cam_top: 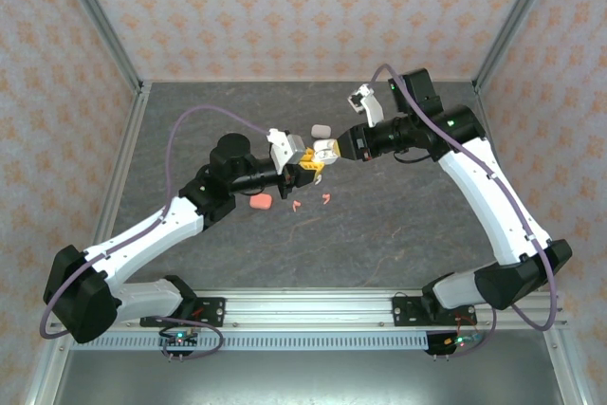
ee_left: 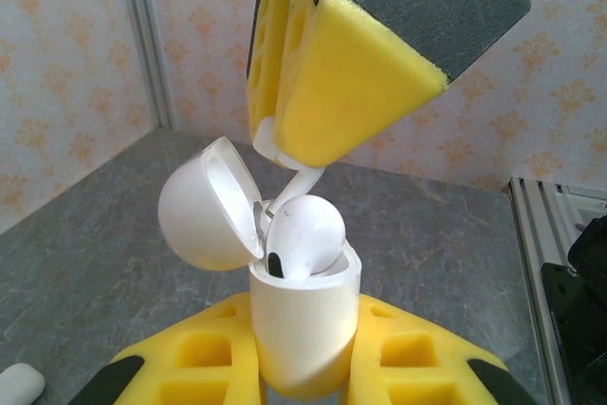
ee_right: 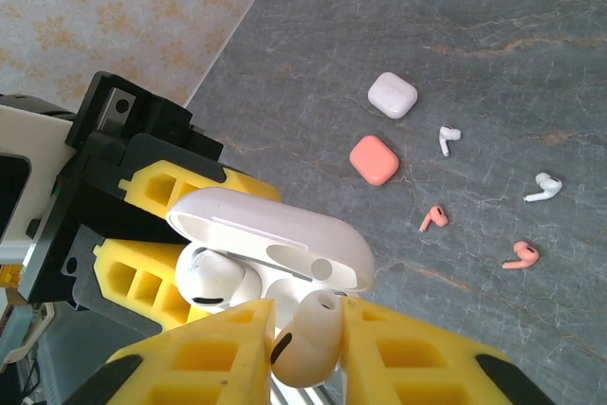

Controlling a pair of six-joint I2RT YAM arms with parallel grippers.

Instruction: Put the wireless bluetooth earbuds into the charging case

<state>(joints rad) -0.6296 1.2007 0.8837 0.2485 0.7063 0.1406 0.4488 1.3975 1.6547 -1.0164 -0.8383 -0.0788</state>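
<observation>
My left gripper (ee_left: 303, 372) is shut on a white charging case (ee_left: 303, 320), held upright above the table with its lid (ee_left: 204, 206) swung open. One white earbud (ee_left: 305, 234) sits in a slot of the case. My right gripper (ee_right: 308, 343) is shut on a second white earbud (ee_right: 313, 334), right at the open case (ee_right: 275, 239); its stem (ee_left: 302, 180) points down into the case. In the top view both grippers, left (cam_top: 305, 170) and right (cam_top: 332, 150), meet mid-table. Two salmon earbuds (ee_right: 433, 218) (ee_right: 522, 255) and two white ones (ee_right: 448, 138) (ee_right: 543, 187) lie on the table.
A shut white case (ee_right: 393, 95) and a shut salmon case (ee_right: 374, 159) lie on the grey table beyond the grippers. In the top view the salmon case (cam_top: 259, 202) lies near the left arm and the white case (cam_top: 320, 130) further back. Patterned walls close three sides.
</observation>
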